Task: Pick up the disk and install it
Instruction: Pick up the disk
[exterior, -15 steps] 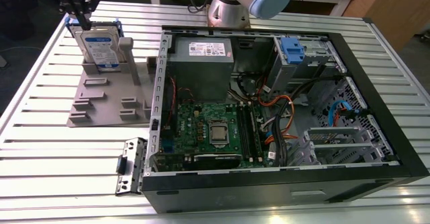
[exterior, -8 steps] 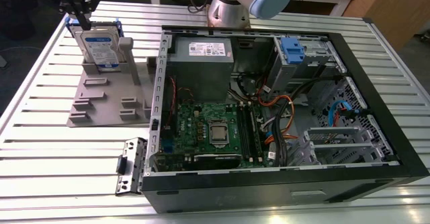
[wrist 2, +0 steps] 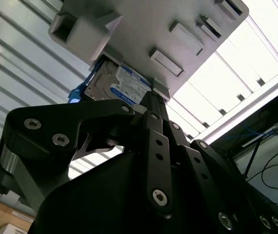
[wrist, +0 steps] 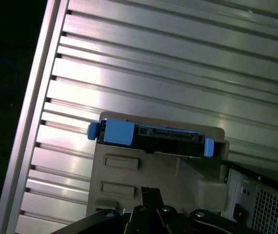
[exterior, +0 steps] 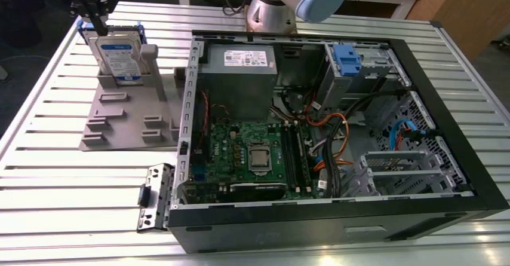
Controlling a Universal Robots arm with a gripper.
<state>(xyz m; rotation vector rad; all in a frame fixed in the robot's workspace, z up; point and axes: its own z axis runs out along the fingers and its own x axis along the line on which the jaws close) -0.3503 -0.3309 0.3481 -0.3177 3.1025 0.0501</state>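
Slatted metal table (exterior: 56,185) (disk (exterior: 118,60) stands upright).

The silver, blue-framed disk (exterior: 118,58) stands upright on edge in a grey holder (exterior: 128,119).

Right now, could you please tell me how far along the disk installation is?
Done: nothing visible yet; the disk stands upright in its grey holder on the table, outside the open computer case. In hand: the gripper hangs at the disk's top edge; it is shut and does not grip it. Left: both the pick-up and the install.
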